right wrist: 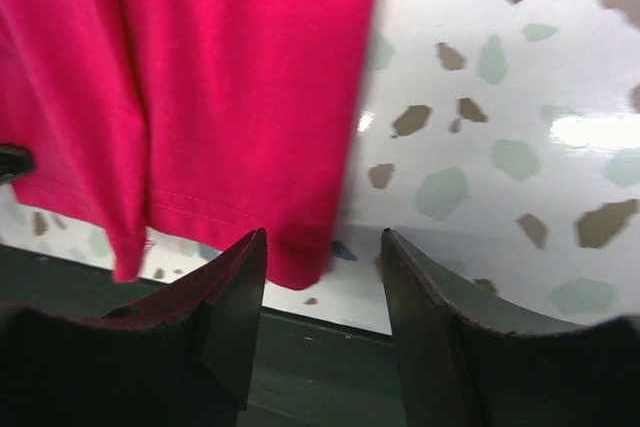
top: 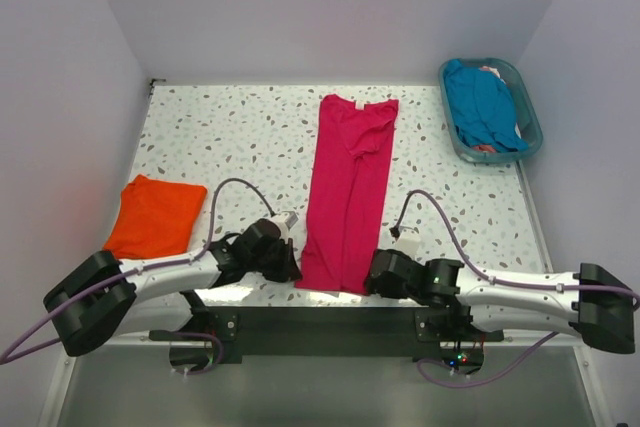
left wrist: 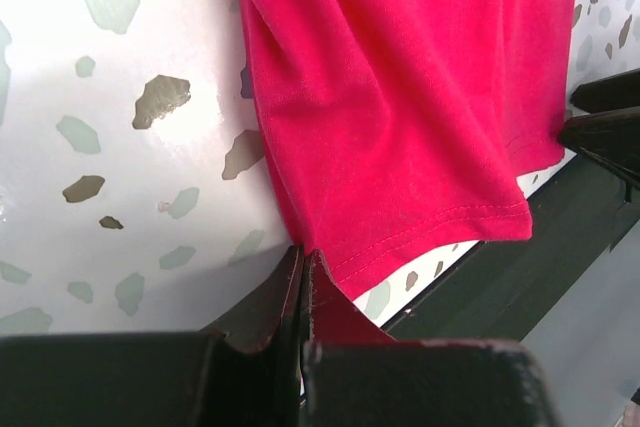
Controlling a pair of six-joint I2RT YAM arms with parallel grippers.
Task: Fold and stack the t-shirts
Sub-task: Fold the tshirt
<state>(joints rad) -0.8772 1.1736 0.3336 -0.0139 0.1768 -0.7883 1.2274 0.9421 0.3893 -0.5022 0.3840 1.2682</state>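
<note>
White speckled worktop (top: pixel 240 127), walled by pale panels, carries a pink tee (top: pixel 348 197) laid long and narrow at centre, collar away from the arms and hem at the near edge. Well apart to its left lies a folded orange tee (top: pixel 155 217). At the far right corner, a teal basket (top: pixel 532 137) holds a crumpled teal tee (top: pixel 480 107), with a scrap of salmon cloth (top: pixel 484 148) showing at its near side. Left jaws, pressed together, pinch the pink tee's near-left hem corner. Right jaws stand spread astride the near-right corner. A pale tag (top: pixel 358 103) at the collar is too small to read.
</note>
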